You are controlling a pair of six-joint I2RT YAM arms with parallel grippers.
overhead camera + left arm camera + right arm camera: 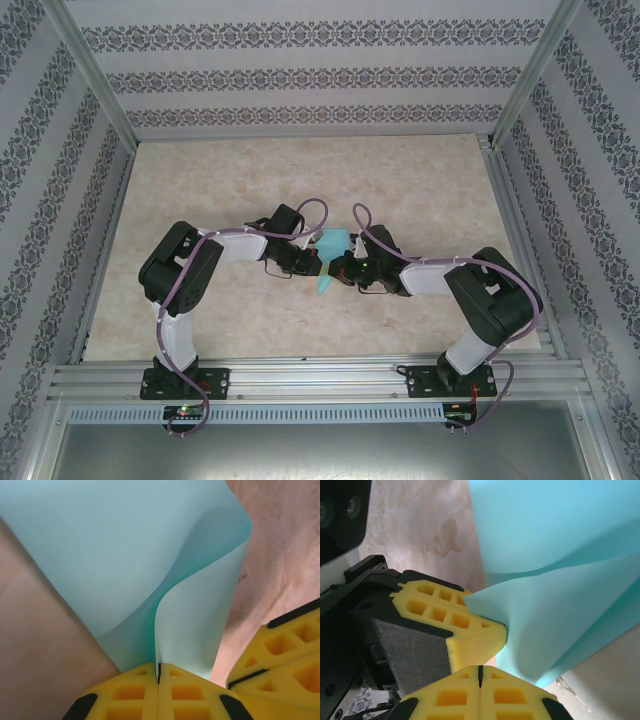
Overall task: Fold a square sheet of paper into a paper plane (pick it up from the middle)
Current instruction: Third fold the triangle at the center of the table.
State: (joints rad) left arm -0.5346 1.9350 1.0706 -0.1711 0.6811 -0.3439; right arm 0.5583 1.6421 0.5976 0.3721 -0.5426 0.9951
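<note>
The square sheet of paper (pixel 331 247) is turquoise and hangs above the table's middle between the two grippers. My left gripper (pixel 316 262) is shut on it. In the left wrist view the yellow fingertips (pixel 159 672) are pressed together with the sheet's (pixel 125 555) edge running into their seam, and the paper curls upward in a soft bend. My right gripper (pixel 339 270) is shut, its tips (pixel 480 672) just below the sheet (pixel 560 555) with no paper in the seam. The left gripper's fingers (pixel 460 625) pinch the sheet's corner just above them.
The table top (pixel 400 180) has a beige marble look. Aluminium rails (pixel 320 378) run along its near edge and sides, with patterned walls around. The right gripper's yellow fingers (pixel 282 650) sit close beside the left gripper.
</note>
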